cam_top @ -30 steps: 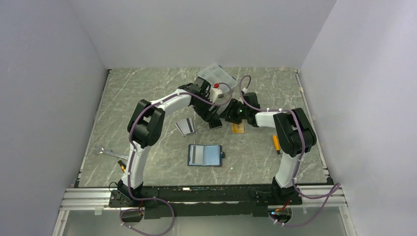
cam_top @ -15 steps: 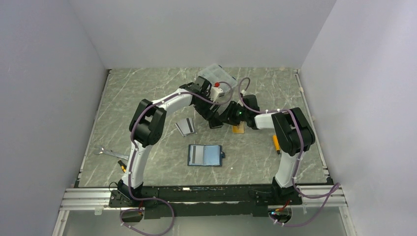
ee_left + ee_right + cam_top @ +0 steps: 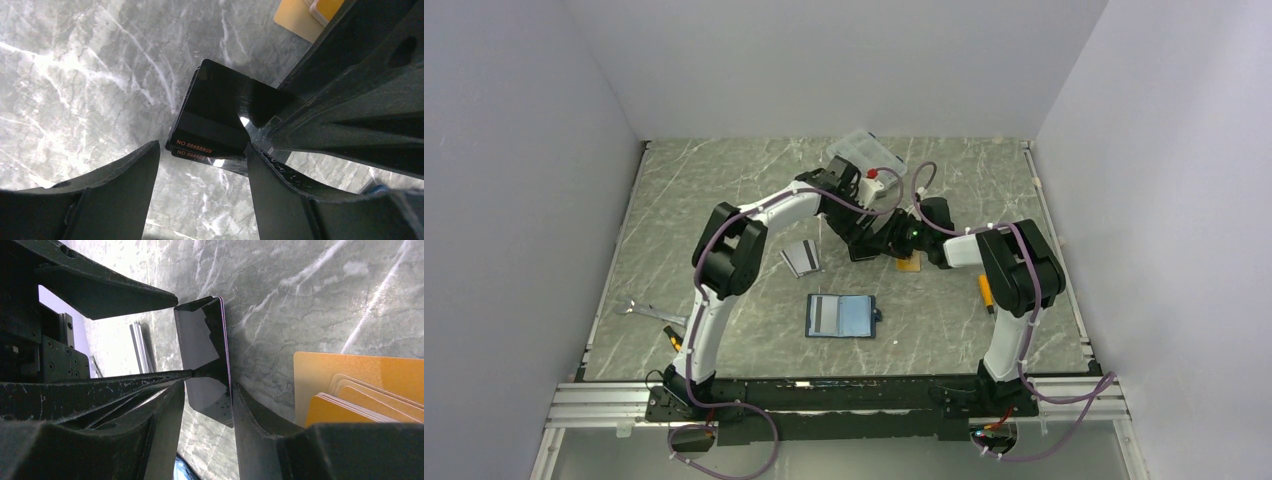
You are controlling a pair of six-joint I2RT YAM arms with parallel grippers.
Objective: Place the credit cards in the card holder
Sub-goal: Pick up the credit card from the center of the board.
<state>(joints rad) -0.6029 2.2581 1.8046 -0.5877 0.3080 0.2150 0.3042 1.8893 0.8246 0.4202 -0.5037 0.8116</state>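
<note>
A small stack of black cards [image 3: 861, 253] lies mid-table; it also shows in the left wrist view [image 3: 212, 115], printed with orange numbers. My left gripper [image 3: 855, 238] is open, and the stack's near edge sits between its fingertips [image 3: 150, 150]. My right gripper [image 3: 879, 242] is open and comes in from the right; one black card [image 3: 202, 355] is tipped up against its right finger [image 3: 240, 405]. Orange-gold cards [image 3: 909, 262] lie just right of the black ones. Silver-grey cards [image 3: 801, 257] lie to the left. The navy card holder [image 3: 840, 315] lies open nearer the arms.
A clear plastic compartment box [image 3: 865, 151] stands behind the grippers. An orange-handled tool [image 3: 985, 292] lies at the right, a metal wrench [image 3: 646, 312] at the left front.
Both grippers have closed in on the black cards: the right wrist moved slightly to the front, and the left wrist shifted slightly right. The other cards and the holder have not moved.
</note>
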